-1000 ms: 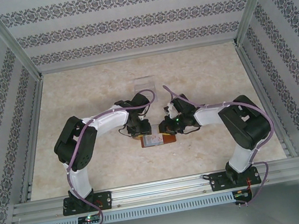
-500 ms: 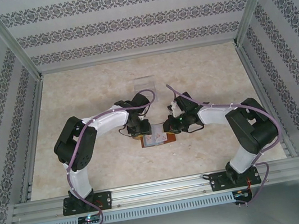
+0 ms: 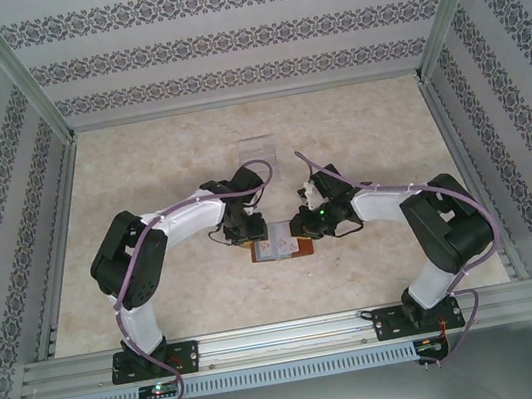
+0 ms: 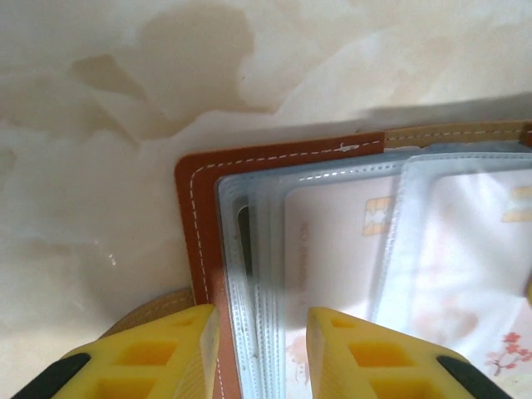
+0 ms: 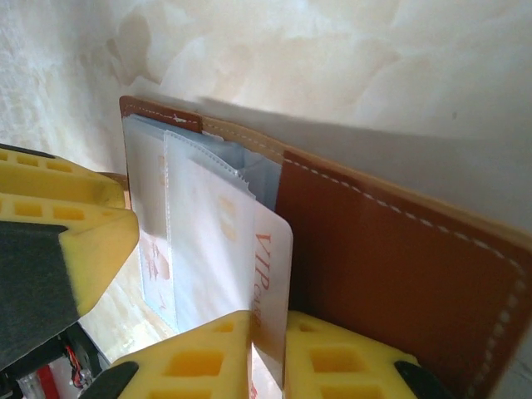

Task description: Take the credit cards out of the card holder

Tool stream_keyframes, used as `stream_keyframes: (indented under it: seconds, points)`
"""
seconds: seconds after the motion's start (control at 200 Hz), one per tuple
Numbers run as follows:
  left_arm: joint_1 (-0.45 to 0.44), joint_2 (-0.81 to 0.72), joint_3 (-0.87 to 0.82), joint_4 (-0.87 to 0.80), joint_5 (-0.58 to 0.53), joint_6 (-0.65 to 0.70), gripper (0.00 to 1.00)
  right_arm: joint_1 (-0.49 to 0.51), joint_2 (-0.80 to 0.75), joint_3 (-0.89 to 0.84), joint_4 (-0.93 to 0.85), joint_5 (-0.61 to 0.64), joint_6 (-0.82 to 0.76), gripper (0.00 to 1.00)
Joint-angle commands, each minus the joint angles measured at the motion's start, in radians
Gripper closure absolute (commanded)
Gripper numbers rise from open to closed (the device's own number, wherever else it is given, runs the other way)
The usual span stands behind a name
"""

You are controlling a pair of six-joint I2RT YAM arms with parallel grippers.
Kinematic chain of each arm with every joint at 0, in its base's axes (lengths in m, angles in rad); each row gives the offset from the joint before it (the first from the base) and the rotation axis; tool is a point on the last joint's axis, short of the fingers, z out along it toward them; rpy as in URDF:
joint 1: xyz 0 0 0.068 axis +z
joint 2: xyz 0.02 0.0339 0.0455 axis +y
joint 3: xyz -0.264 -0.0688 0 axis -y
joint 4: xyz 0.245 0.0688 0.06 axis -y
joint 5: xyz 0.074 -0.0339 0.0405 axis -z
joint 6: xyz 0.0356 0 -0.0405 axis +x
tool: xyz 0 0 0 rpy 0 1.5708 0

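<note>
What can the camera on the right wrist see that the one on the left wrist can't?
Right wrist view: the right gripper has its parted fingers around the edge of a white credit card printed with "VIP", next to a broad brown leather panel of the card holder.

Left wrist view: the left gripper has its yellow fingers on either side of the stack of clear sleeves, and a pink flower print shows at the lower right.

Both: the card holder's white-stitched brown edge, cards behind plastic, and the marbled table.
</note>
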State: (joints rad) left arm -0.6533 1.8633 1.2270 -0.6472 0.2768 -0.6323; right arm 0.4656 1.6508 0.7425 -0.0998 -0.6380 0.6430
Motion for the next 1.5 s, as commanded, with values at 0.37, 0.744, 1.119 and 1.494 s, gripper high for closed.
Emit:
stream_keyframes:
  seconds: [0.37, 0.744, 1.119, 1.494]
  points:
    - [0.003, 0.022, -0.011, 0.049, 0.081, -0.021, 0.64, 0.030, 0.023, 0.005, 0.055, -0.020, 0.040, 0.83]
    - [-0.003, 0.090, 0.029, -0.074, -0.051, 0.017, 0.62, 0.030, 0.021, -0.005, 0.060, -0.020, 0.046, 0.81]
    - [-0.023, 0.132, 0.060, -0.164, -0.135, 0.037, 0.62, 0.014, 0.000, -0.057, 0.149, -0.048, 0.108, 0.83]
    - [-0.026, 0.140, 0.065, -0.167, -0.129, 0.035, 0.62, 0.000, -0.015, -0.085, 0.142, -0.026, 0.107, 0.88]
